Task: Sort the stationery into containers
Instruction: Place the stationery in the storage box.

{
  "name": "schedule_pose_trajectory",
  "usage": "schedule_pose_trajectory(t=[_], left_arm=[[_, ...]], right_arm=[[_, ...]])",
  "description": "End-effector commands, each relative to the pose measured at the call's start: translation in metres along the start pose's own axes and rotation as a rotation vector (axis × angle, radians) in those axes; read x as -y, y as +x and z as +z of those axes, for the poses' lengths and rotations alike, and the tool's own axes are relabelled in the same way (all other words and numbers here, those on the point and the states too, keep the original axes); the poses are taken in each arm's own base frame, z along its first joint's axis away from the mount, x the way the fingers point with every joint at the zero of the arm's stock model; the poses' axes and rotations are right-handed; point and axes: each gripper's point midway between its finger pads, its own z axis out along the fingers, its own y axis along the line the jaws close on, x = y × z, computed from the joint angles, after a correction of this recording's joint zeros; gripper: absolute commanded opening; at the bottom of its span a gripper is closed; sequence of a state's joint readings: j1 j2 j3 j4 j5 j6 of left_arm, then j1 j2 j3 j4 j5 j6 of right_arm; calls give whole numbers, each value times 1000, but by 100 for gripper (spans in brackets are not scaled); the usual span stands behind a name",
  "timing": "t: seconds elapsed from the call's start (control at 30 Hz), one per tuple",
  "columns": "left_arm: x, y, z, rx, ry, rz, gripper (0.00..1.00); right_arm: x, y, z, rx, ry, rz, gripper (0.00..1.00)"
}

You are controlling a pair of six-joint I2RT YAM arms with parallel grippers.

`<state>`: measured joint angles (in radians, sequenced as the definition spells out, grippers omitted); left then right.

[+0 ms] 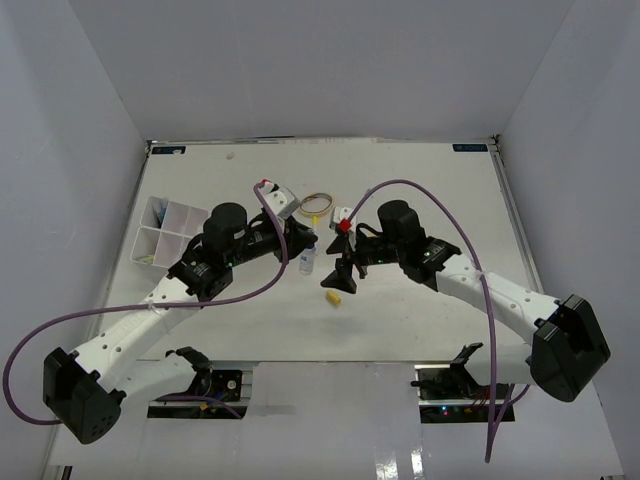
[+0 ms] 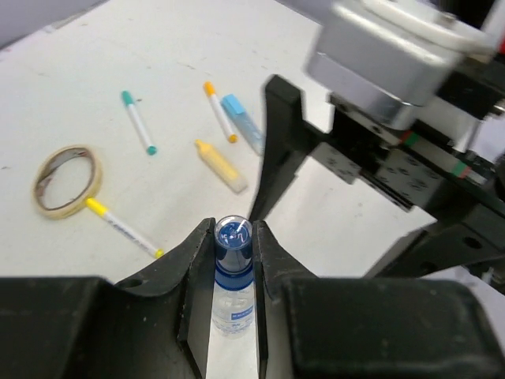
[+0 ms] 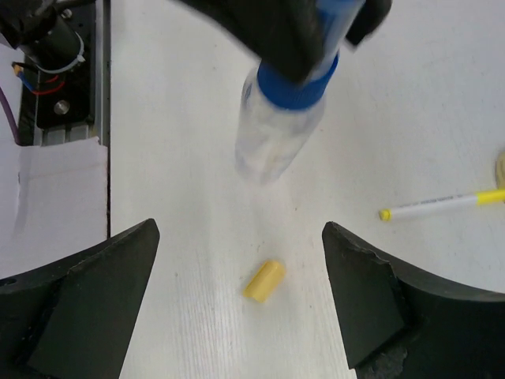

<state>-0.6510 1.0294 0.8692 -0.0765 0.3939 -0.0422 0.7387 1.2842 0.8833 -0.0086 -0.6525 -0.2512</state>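
In left tool point(image 2: 234, 238): clear cylindrical bottle point(image 2: 233, 304), glossy blue cap point(image 2: 233, 230)

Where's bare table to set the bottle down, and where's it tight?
Free: far-right table behind the right arm; near middle strip, between yellow eraser piece and the table's near edge. Crowded: centre, around tape ring, pens and bottle.

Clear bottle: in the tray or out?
Out. The left gripper is shut on the clear bottle at its blue cap, well right of the tray in the top view.
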Motion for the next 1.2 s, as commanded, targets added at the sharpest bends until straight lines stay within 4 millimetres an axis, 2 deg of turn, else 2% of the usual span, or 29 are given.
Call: schedule_pose_trajectory(t=[0.0,0.17,0.23,0.4,0.5,0.7,0.87,0.9,1.0,1.07,1.17], left_arm=[[-28,-19,-13,67,-180,32,0],[-81,-32,-39,117,-496,47,0],[-108,-38,-60,155,-661,41,0],[-157,-52,-111,240,-953,17,0],[-193,-55,-154,276,-1140,-6,0],[-232,-51,-207,343,-1353,-32,0],[-267,-22,-233,358,-1467,-87,0],[-269,-19,-231,361,-1466,-94,0],[-282,-8,-245,385,-1535,-99,0],[-286,-7,-246,423,-1539,-106,0],[-292,5,-240,411,-1531,-108,0]], right_arm=[[10,6,-13,-4,104,-12,90],[18,12,-29,-5,218,-10,90],[18,19,-32,-10,242,-1,90],[22,19,-41,22,309,-7,90],[22,22,-45,36,332,-13,90],[19,23,-49,74,350,-28,90],[15,28,-48,85,336,-28,90],[15,28,-48,87,335,-29,90],[14,28,-48,92,331,-33,90],[13,29,-48,93,330,-32,90],[13,29,-47,93,327,-32,90]])
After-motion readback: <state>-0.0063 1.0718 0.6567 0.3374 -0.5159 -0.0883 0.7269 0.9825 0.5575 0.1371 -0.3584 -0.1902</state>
